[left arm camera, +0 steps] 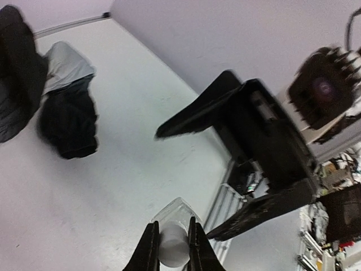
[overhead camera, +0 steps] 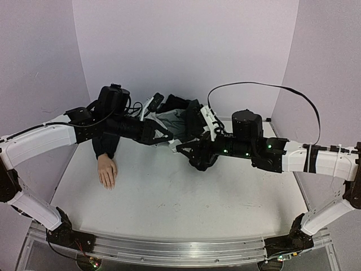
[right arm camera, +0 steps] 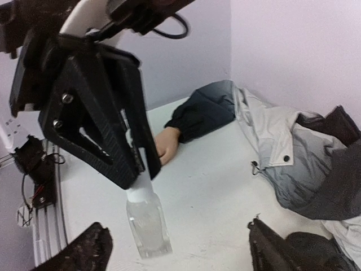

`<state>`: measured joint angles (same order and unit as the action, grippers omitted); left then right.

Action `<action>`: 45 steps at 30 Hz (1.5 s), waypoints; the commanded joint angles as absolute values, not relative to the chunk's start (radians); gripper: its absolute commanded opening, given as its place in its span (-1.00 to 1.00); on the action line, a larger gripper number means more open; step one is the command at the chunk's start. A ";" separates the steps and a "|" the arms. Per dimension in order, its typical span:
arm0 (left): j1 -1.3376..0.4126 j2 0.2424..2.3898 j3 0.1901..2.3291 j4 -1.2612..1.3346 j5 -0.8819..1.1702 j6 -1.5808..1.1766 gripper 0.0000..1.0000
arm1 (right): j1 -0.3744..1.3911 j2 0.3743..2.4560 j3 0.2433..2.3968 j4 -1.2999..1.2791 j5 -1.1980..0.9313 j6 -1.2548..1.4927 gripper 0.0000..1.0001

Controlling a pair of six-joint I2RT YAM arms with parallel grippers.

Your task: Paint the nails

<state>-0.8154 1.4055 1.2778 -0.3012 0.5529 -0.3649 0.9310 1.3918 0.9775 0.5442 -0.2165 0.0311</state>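
Note:
The pale mannequin hand lies palm down at the left of the table, coming out of a dark jacket sleeve. Its nails are too small to make out. It also shows in the right wrist view, partly behind my left gripper. My left gripper is shut on the white cap of a small clear glass bottle, which hangs tilted below it. My right gripper is open wide, its fingers on either side just below the bottle.
A grey-black jacket lies bunched at the back middle of the table, with a pale lining and dark folds. Purple walls close in the back and sides. The metal rail runs along the near edge.

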 commanded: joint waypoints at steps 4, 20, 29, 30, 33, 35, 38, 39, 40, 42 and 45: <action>-0.800 1.329 1.237 -0.543 0.128 -0.269 -1.00 | 0.925 1.343 0.861 0.472 0.121 0.067 0.97; -0.744 1.296 0.978 -0.588 0.060 -0.422 -1.00 | 0.901 1.290 0.800 0.442 0.361 0.094 0.97; -0.920 1.378 0.825 -0.403 -0.128 -0.544 -1.00 | 0.889 1.190 0.768 0.461 0.461 0.131 0.97; -0.922 1.389 0.805 -0.380 -0.136 -0.553 -1.00 | 0.888 1.175 0.761 0.464 0.459 0.133 0.97; -0.930 1.431 0.782 -0.364 -0.177 -0.564 -1.00 | 0.886 1.145 0.747 0.467 0.452 0.142 0.97; -0.944 1.454 0.778 -0.360 -0.205 -0.570 -1.00 | 0.886 1.131 0.742 0.469 0.452 0.147 0.97; -0.962 1.474 0.769 -0.350 -0.226 -0.589 -0.97 | 0.885 1.117 0.735 0.469 0.456 0.151 0.97; -0.964 1.475 0.768 -0.348 -0.227 -0.591 -0.93 | 0.885 1.114 0.734 0.469 0.458 0.153 0.97; -0.964 1.476 0.764 -0.348 -0.227 -0.594 -0.84 | 0.884 1.113 0.732 0.469 0.461 0.154 0.96; -0.966 1.467 0.758 -0.348 -0.226 -0.598 -0.50 | 0.880 1.109 0.728 0.469 0.465 0.156 0.96; -0.966 1.432 0.747 -0.349 -0.231 -0.596 -0.04 | 0.868 1.108 0.726 0.469 0.469 0.168 0.96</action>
<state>-0.9638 1.4624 0.7673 -0.3634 -0.1989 -0.5823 0.8848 1.1370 0.7319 0.4351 0.4347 0.1417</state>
